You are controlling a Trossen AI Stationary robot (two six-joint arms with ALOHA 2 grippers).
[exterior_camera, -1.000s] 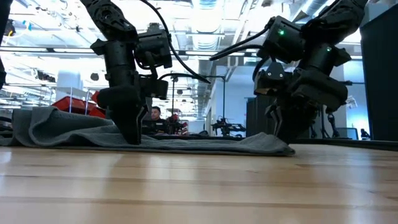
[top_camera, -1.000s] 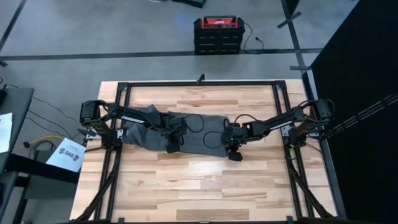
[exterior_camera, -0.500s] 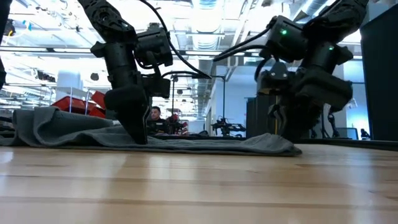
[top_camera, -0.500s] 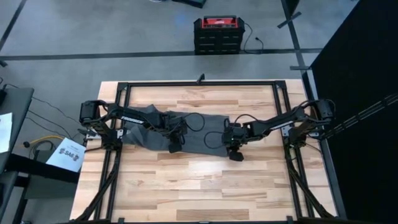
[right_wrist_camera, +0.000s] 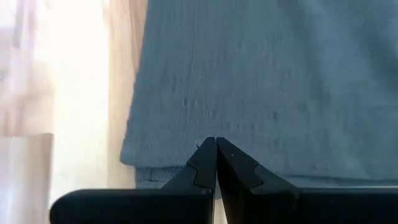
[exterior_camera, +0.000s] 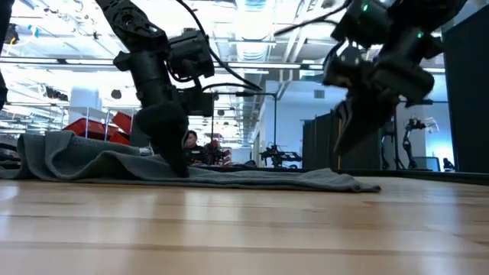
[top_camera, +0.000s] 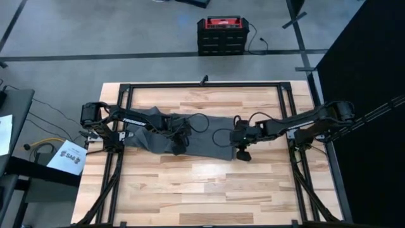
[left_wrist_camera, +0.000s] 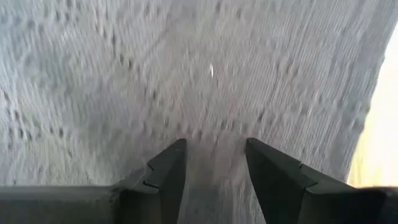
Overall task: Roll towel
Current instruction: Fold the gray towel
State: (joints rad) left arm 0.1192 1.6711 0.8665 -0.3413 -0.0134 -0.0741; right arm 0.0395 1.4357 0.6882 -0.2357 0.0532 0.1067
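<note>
The dark grey towel (top_camera: 209, 147) lies spread across the table's middle, flat at its right end (exterior_camera: 336, 180) and bunched in folds at its left end (exterior_camera: 53, 153). My left gripper (top_camera: 179, 145) stands on the towel's middle, open, with cloth showing between its fingers (left_wrist_camera: 214, 152). My right gripper (top_camera: 243, 154) is shut and hangs above the towel's right edge (right_wrist_camera: 134, 124), clear of it in the low view (exterior_camera: 344, 141). My left gripper has both fingertips (left_wrist_camera: 177, 155) down on the top of the towel near its middle (exterior_camera: 179, 171). It comes from above, slanting toward the table's right. The cloth between the open fingers lies flat on the table.
A black metal frame (top_camera: 202, 85) runs around the wooden table. The table's near half (top_camera: 202, 190) is bare wood. A red and black case (top_camera: 221, 35) stands on the floor past the far edge. Cables (top_camera: 218, 130) loop over the towel.
My right gripper has risen off the towel's right end and now hangs clear above it. The towel's right end has slid toward the table's right edge and lies flatter. My left gripper has moved a little to the right along the towel.
</note>
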